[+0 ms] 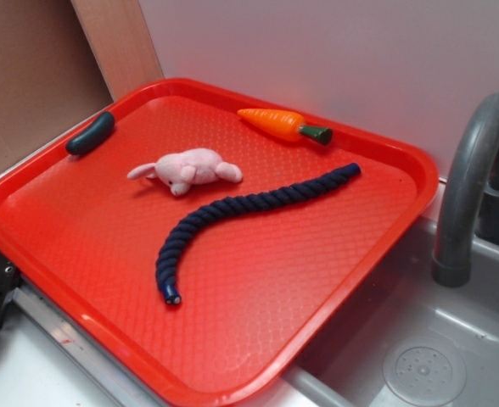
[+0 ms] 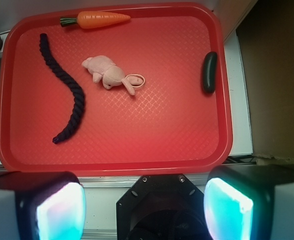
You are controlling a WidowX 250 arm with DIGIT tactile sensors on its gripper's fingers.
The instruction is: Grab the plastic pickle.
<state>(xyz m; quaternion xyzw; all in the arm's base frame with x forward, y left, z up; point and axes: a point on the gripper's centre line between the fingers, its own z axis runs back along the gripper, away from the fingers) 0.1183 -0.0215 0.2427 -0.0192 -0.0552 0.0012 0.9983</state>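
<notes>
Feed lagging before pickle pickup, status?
Gripper open, fingers empty, off the tray's near edge. Plastic pickle against red tray rim, untouched. Plush bunny, navy rope, toy carrot lie apart from it.

Pickle (image 1: 90, 134) on tray (image 1: 258, 288) edge

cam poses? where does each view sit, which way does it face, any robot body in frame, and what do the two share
Exterior: off to the side, angled down across the red tray toward the wall, faucet at right; a dark object at the left edge may be the robot, cannot tell.
Wrist: on the arm, looking straight down at the tray; open claw fills the bottom, both pads lit.
Shared: tray, plastic pickle on its rim, carrot, pink plush, navy rope.
</notes>
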